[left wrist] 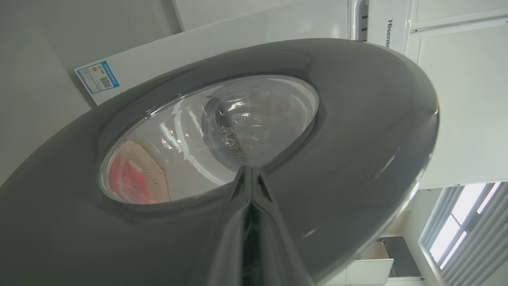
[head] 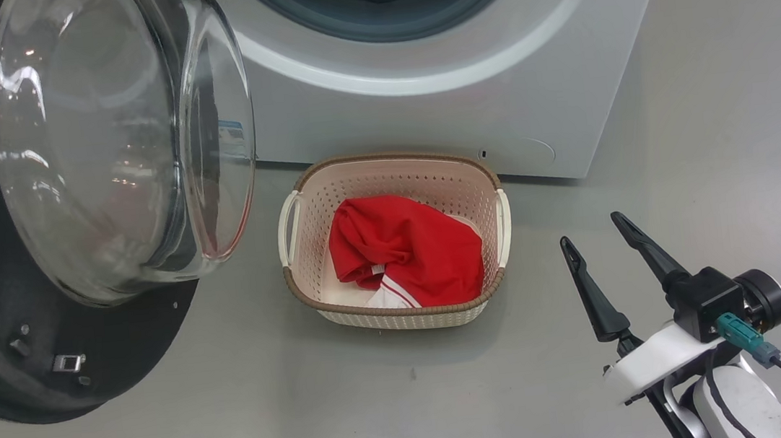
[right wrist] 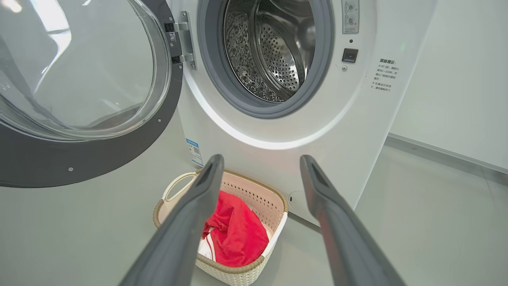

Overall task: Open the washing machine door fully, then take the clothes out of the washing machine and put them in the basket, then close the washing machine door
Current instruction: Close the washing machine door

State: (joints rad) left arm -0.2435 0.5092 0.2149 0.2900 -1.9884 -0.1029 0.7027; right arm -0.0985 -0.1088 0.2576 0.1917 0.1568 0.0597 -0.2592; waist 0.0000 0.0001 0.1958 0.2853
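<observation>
Washing machine door (head: 90, 192) stands swung wide on the left, its glass bowl bulging toward the basket, which leaves the drum mouth free to reach. My left fingers (left wrist: 249, 190) are pressed together with nothing between them and laid against the door's glossy outer face, just below the glass. I judge they are placed there to push it home, though the reflections make it hard to say whether the tips truly touch.

Next along, the basket (head: 400, 314) sits on the floor just in front of the washing machine (head: 437, 105), below the opening, a short drop for laundry. The clothes (head: 408, 246) lie bunched inside it, red with white trim, so unloading looks done and closing remains. Farthest right, my right fingers (head: 590, 292) are spread wide and empty, held off beside the basket, clear of the door's swing.

From the head I look down into the basket, but the drum is cut off at the top. My right wrist looks into the steel drum (right wrist: 274, 51), where I see no garment, and shows the hinge (right wrist: 180, 39). My left wrist gives the door's outer side.
</observation>
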